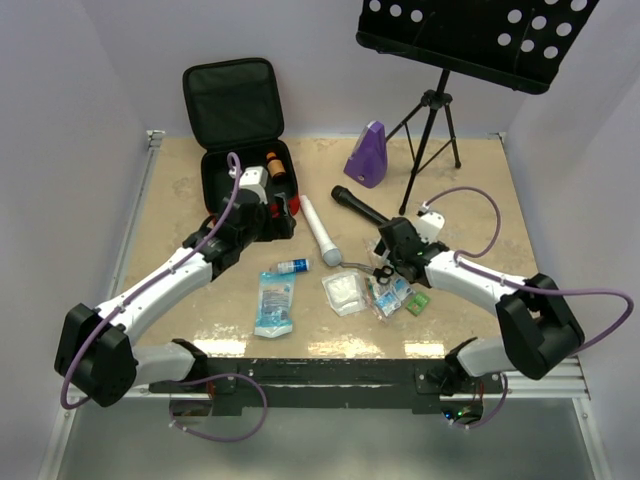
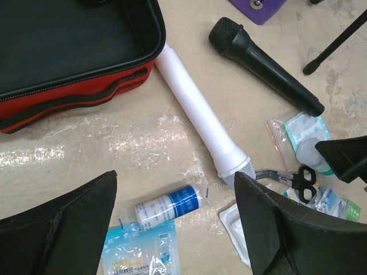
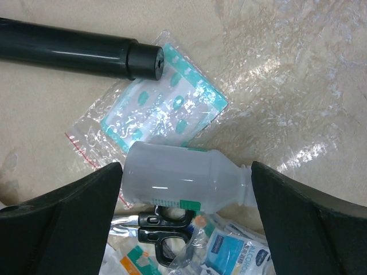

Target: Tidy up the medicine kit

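Note:
The medicine kit (image 1: 207, 190), red outside with black lining, lies open at the back left with its lid up; its red wall shows in the left wrist view (image 2: 86, 97). A brown bottle (image 1: 275, 165) lies inside it. My left gripper (image 1: 278, 222) is open and empty, hovering by the kit's front right corner above a small blue-and-white roll (image 2: 171, 205). My right gripper (image 3: 184, 169) is open, with a white bottle (image 3: 183, 175) lying lengthwise between its fingers, one tip close to each end. The bottle rests over a green-dotted packet (image 3: 166, 109) and black scissors (image 3: 166, 229).
A white microphone (image 2: 198, 112) and a black microphone (image 2: 264, 63) lie mid-table. A blue packet (image 1: 274, 303), a white gauze pack (image 1: 345, 292) and alcohol pads (image 3: 235, 255) lie near the front. A purple metronome (image 1: 368, 155) and a music stand (image 1: 470, 35) are at the back.

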`<act>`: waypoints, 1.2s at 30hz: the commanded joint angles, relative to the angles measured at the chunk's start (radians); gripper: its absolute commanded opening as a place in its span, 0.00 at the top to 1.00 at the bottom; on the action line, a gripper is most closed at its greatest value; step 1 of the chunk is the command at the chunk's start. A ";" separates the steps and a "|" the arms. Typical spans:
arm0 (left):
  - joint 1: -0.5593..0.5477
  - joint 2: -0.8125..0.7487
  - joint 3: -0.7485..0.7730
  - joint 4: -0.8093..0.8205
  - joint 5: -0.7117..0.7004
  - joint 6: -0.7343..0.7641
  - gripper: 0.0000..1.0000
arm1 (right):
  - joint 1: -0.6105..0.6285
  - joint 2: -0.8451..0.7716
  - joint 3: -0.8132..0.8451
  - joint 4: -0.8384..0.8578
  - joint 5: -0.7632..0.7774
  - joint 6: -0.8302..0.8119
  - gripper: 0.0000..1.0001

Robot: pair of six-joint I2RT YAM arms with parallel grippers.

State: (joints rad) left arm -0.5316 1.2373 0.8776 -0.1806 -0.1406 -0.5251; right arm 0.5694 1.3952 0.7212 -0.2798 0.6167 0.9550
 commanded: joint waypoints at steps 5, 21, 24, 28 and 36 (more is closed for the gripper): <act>-0.019 -0.013 -0.003 0.029 0.049 -0.013 0.14 | 0.052 0.084 0.043 0.097 -0.113 -0.171 0.11; -0.033 0.001 0.000 0.038 0.117 0.036 0.15 | 0.250 0.035 0.115 0.222 -0.187 -0.388 0.11; -0.033 0.016 0.004 0.050 0.220 0.112 0.15 | 0.250 -0.089 0.141 0.176 -0.129 -0.322 0.03; -0.041 0.073 0.020 0.073 0.427 0.230 0.13 | 0.250 -0.243 0.167 0.088 -0.045 -0.222 0.02; -0.183 0.079 -0.087 0.334 0.484 0.353 0.00 | 0.250 -0.606 0.017 0.143 -0.172 -0.200 0.02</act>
State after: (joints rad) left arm -0.6693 1.3598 0.8440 -0.0635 0.2485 -0.2661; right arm 0.8188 0.8978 0.8021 -0.1413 0.4904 0.7216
